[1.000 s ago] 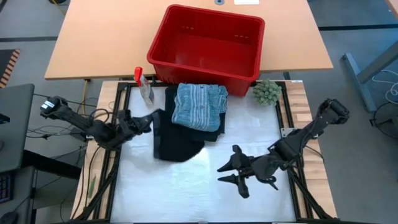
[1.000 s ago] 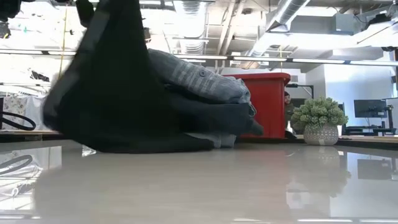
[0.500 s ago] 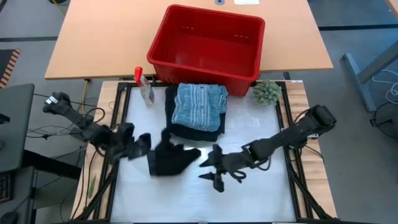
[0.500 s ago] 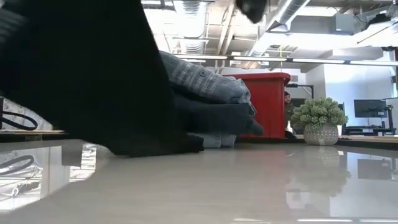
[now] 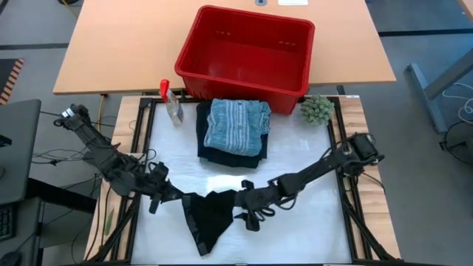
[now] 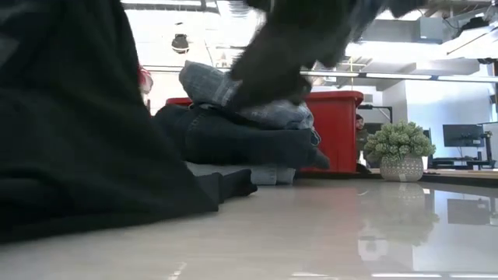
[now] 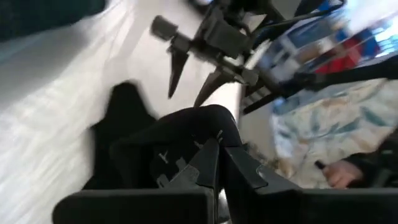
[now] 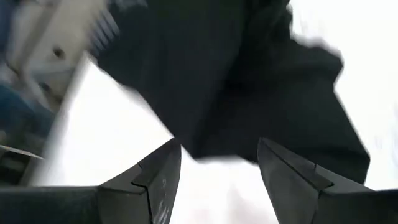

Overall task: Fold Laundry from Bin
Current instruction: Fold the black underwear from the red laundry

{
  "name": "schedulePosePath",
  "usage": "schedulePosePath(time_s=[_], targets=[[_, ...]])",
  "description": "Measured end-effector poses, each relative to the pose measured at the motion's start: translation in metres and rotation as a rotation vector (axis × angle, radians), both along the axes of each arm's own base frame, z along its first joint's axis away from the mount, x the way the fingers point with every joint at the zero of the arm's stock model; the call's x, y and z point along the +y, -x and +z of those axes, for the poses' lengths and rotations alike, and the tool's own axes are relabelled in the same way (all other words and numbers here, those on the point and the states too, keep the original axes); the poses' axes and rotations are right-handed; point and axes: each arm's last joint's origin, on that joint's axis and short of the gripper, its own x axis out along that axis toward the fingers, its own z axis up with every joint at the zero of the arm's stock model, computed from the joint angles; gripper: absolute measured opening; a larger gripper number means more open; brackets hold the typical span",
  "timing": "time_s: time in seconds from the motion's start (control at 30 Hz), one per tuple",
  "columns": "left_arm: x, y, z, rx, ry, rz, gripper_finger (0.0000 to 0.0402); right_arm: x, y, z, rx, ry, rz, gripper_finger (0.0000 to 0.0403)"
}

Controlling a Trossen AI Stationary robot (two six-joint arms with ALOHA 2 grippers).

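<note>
A: Nearest the front edge, the black garment (image 5: 209,219) hangs over the bench (image 5: 303,229), about six o'clock from the folded stack (image 5: 235,129). The left tool (image 5: 164,193) is clamped on its nine o'clock corner; the right tool (image 5: 247,209) stands with fingers apart at the three o'clock edge.

B: So the right one should, I'd judge, pinch that corner, then both pull outward to spread it flat before folding.

A: Yes, evenly, avoiding the stack. At twelve o'clock sits the red bin (image 5: 244,50), apparently empty.

B: Any labels?

A: No writing readable anywhere.
</note>
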Motion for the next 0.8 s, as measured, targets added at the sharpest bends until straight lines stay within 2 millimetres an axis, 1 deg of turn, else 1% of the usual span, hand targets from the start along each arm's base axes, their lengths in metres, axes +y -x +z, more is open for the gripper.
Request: schedulePosePath(time_s=[0.07, 0.1, 0.23, 0.37, 0.47, 0.6, 0.63, 0.7, 0.77, 0.8], targets=[[0.001, 0.002, -0.005, 0.056, 0.003, -0.003, 0.0000, -0.003, -0.003, -0.016, 0.039, 0.032, 0.004, 0.0238], [0.000, 0.003, -0.007, 0.073, 0.006, -0.015, 0.0000, -0.005, -0.004, -0.020, 0.057, 0.041, 0.001, 0.0238], [-0.002, 0.007, -0.011, 0.128, -0.004, -0.075, 0.0000, -0.012, -0.014, -0.018, 0.030, 0.056, -0.005, 0.0238], [-0.001, 0.009, -0.013, 0.151, -0.022, -0.069, 0.0000, -0.022, -0.017, -0.018, 0.012, 0.167, -0.013, 0.0238], [0.000, 0.009, -0.009, 0.107, -0.010, -0.040, 0.0000, -0.031, -0.019, -0.020, 0.024, 0.223, 0.007, 0.0238], [0.001, 0.009, 0.003, -0.008, -0.025, -0.063, 0.0000, -0.040, -0.024, -0.044, 0.091, 0.192, 0.029, 0.0236], [0.001, 0.010, 0.006, -0.039, -0.023, -0.066, 0.0000, -0.041, -0.024, -0.050, 0.115, 0.171, 0.017, 0.0231], [0.004, 0.012, 0.013, -0.096, -0.019, -0.054, 0.0000, -0.041, -0.026, -0.050, 0.149, 0.087, -0.016, 0.0205], [0.008, 0.015, 0.021, -0.158, -0.012, -0.037, 0.0000, -0.037, -0.022, -0.048, 0.216, 0.014, -0.020, 0.0158], [0.011, 0.016, 0.024, -0.185, -0.015, -0.027, 0.0000, -0.033, -0.019, -0.045, 0.245, -0.018, -0.006, 0.0127]])
